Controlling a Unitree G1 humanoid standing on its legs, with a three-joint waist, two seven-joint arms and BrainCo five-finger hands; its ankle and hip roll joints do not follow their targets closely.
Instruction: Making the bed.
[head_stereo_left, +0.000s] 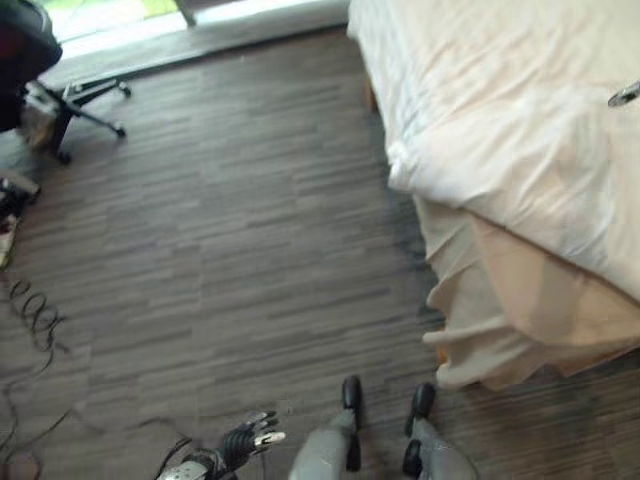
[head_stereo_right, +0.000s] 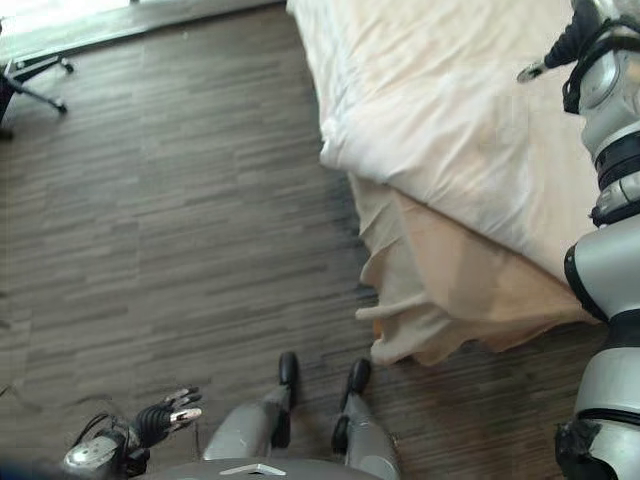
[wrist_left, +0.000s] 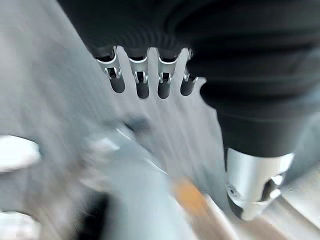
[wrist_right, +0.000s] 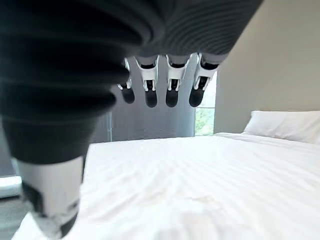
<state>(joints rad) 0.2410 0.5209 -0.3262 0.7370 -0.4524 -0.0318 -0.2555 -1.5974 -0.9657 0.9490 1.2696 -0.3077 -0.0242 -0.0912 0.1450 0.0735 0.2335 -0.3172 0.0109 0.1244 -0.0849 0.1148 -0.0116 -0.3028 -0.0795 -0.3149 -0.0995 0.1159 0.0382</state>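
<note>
Bed (head_stereo_left: 520, 110) fills the upper right of the left eye view, covered by a white duvet (head_stereo_left: 480, 90) with wrinkles; its corner hangs at about mid-frame. Below that corner a beige sheet (head_stereo_left: 510, 310) spills off the mattress and bunches down to the dark wood-look floor (head_stereo_left: 230, 250) at lower right. Left hand (head_stereo_left: 250, 437) sits at the bottom edge, left of centre, fingers loosely extended, holding nothing, well apart from the bed. Office chair (head_stereo_left: 70, 100) base with castors at upper left. A fingertip of the right hand (head_stereo_left: 624, 95) pokes in at the right edge over the duvet.

Right eye view: same scene. Bed takes the upper centre and right, beige sheet drooping to the floor at centre-right. Right hand at the upper right corner, above the duvet, a silver finger (head_stereo_right: 531, 71) pointing out; dark cover behind it. From here can't tell whether it touches the duvet. Left hand low at lower left, over the floor, fingers relaxed.

Left wrist view: heavy blur. Dark ribbed cover across the top, row of fingers (wrist_left: 142, 82) hanging straight below it, thumb (wrist_left: 252, 182) at lower right. Hand open, empty. Background is smeared grey.

Right wrist view: cover at top and left, fingers (wrist_right: 172, 82) straight in a row at upper centre, thumb (wrist_right: 50, 200) at lower left. Hand open, gripping nothing. White duvet spreads across the lower half under the hand. White pillow (wrist_right: 285, 125) at mid-right by a beige wall (wrist_right: 280, 55). Window (wrist_right: 205, 120) strip at centre.
</note>
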